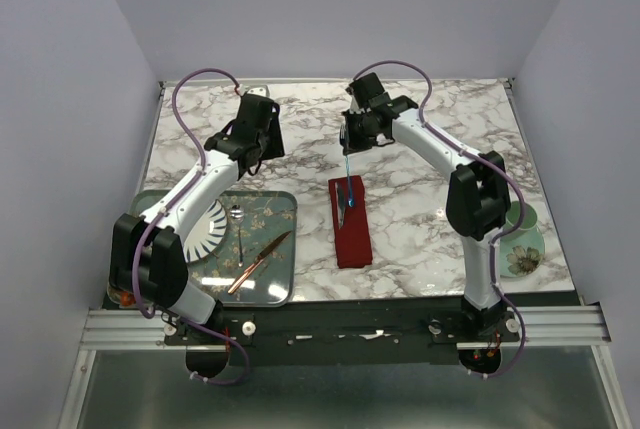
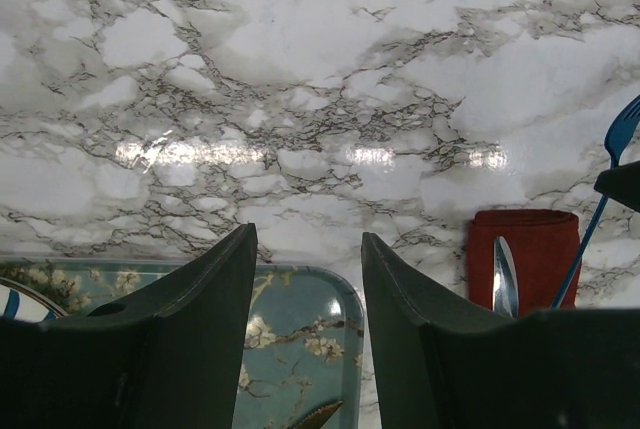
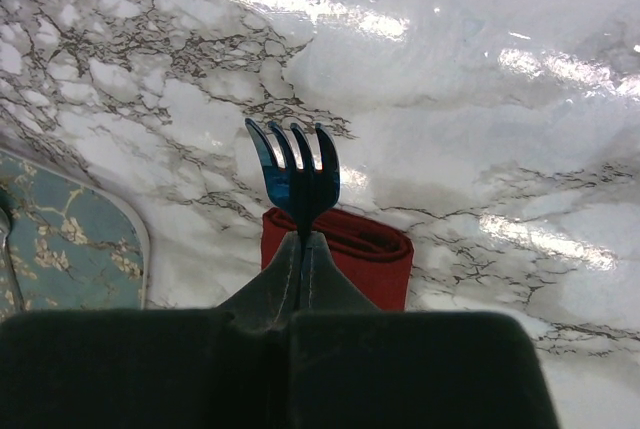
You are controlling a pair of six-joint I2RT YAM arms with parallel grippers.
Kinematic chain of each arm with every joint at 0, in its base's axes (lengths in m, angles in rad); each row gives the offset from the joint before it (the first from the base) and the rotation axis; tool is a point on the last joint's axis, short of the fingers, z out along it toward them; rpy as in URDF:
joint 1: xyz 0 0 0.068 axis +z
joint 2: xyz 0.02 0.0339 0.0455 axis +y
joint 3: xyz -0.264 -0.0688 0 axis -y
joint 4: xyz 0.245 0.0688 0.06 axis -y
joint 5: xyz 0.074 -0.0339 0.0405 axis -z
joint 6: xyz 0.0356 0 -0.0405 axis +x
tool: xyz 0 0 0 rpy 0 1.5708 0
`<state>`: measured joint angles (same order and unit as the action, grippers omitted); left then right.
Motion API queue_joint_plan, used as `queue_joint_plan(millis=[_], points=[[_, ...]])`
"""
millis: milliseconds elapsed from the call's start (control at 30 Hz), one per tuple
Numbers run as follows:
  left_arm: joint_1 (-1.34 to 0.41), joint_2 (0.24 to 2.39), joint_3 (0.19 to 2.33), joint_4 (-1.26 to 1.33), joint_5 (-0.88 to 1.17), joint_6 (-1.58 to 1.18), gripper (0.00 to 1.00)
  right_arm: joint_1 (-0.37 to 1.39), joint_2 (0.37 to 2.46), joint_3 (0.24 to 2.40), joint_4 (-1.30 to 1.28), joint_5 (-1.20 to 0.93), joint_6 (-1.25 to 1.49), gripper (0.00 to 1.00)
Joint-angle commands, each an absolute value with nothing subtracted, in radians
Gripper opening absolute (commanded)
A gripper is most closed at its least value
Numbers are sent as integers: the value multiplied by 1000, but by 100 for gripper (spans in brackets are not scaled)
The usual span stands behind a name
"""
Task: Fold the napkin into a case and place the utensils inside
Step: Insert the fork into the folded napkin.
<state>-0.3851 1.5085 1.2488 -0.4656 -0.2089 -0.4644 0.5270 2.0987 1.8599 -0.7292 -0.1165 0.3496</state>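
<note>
Napkin case (image 1: 351,224) holds the silvery utensil (image 2: 505,279); right gripper (image 3: 302,245) pinches the blue fork (image 3: 296,171) over it, left gripper (image 2: 308,249) half-open, empty

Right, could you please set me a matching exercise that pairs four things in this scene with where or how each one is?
Things:
1. blue fork
2. copper knife
3. silvery utensil
4. left fingers

Places or states:
A. on the teal tray
B. open, holding nothing
C. resting on the red case
D. pinched in the right fingers

Pairs: 1-D, 2-A, 3-C, 4-B.
</note>
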Motion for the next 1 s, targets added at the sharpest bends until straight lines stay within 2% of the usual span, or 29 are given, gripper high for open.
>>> queue_joint_plan(millis=[0, 967], points=[[-373, 1477, 1236, -471, -206, -463, 57, 535, 2108, 1822, -687, -89, 362, 1], [-368, 1462, 1170, -453, -190, -494, 56, 549, 1996, 1621, -767, -182, 426, 2]])
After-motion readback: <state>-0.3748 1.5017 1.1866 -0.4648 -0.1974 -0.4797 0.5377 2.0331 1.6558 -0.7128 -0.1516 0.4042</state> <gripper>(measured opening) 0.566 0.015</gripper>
